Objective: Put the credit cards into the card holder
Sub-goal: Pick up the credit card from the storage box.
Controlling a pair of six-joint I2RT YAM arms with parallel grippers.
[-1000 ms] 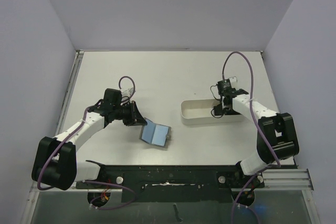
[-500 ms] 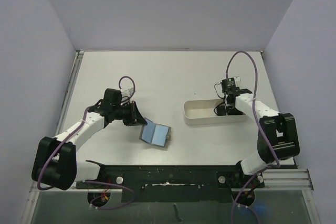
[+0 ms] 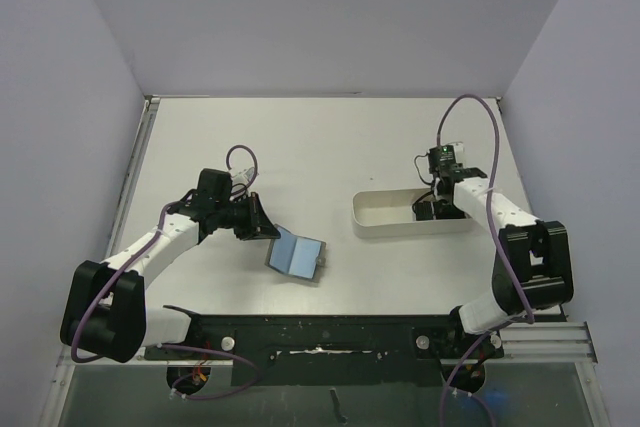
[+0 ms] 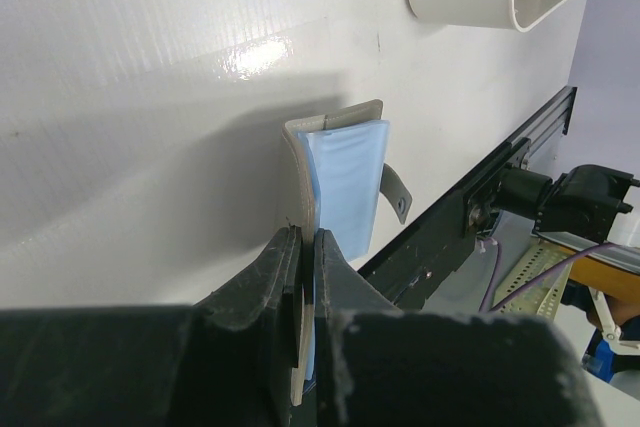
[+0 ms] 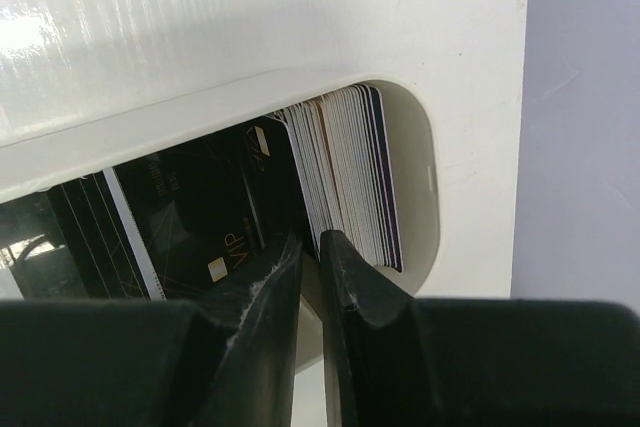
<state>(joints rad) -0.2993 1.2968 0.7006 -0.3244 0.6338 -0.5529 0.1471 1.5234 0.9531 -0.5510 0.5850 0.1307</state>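
Half a pick: our right jaws have narrowed onto the thin dark credit cards (image 5: 350,167) in the white oblong tray (image 3: 385,225), though we cannot tell if one is caught. Our left jaws pinch the grey-olive folding card holder (image 4: 345,187), shut tight on its flap.

Top view: high behind the arm bases, looking down over the whole surface (image 3: 300,147).
Left wrist: close, low, past its pincer (image 4: 303,244) toward wallet (image 4: 345,177).
Right wrist: very near, into tray (image 5: 425,177).
Shared: wallet, tray seen from top too.
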